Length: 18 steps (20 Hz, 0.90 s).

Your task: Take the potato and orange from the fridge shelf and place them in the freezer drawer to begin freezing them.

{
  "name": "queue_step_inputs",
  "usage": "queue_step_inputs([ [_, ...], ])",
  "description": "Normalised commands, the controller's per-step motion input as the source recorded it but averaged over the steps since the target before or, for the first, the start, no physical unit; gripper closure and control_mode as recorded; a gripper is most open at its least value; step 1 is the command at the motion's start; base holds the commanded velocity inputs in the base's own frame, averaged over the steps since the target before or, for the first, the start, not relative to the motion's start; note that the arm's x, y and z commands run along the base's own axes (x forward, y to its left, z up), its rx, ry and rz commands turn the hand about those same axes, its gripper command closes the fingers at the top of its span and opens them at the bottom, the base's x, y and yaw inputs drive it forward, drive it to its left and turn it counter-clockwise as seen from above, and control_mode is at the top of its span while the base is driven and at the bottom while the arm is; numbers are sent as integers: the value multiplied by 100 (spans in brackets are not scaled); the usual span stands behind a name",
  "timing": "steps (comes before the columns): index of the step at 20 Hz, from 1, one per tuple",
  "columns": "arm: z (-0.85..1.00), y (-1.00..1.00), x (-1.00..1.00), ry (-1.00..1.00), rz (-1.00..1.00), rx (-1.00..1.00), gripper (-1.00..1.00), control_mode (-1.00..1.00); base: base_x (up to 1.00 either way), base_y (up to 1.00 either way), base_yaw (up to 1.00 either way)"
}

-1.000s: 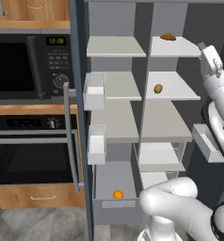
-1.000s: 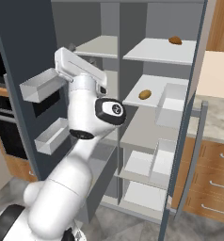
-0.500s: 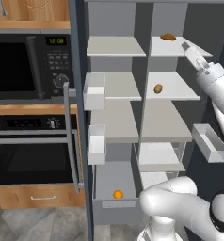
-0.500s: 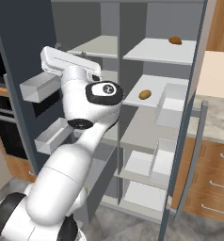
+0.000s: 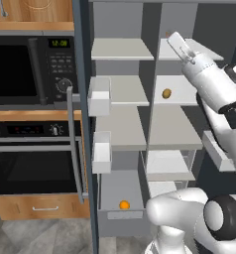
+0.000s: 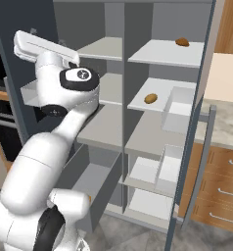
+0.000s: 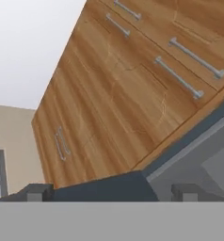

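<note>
1. The pincer (image 7: pixel 111 190) is raised high beside the fridge's top shelf, its fingers spread wide apart with nothing between them
2. The potato (image 5: pixel 166 93) sits on the right-hand middle fridge shelf (image 5: pixel 175 97)
3. The orange (image 5: pixel 124 205) lies inside the pulled-out freezer drawer (image 5: pixel 121 215) at the bottom
</note>
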Motion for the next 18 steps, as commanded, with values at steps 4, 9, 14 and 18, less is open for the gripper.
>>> queue_step_inputs([
  [4,14,16,-23,0,15,47,-100,-100,0,0,0],
  [9,20,7,-30,0,22,47,-100,-100,0,0,0],
  [14,84,-73,-62,-3,34,14,-100,-100,0,0,0],
  [18,47,-99,-36,0,28,22,-100,-100,0,0,0],
])
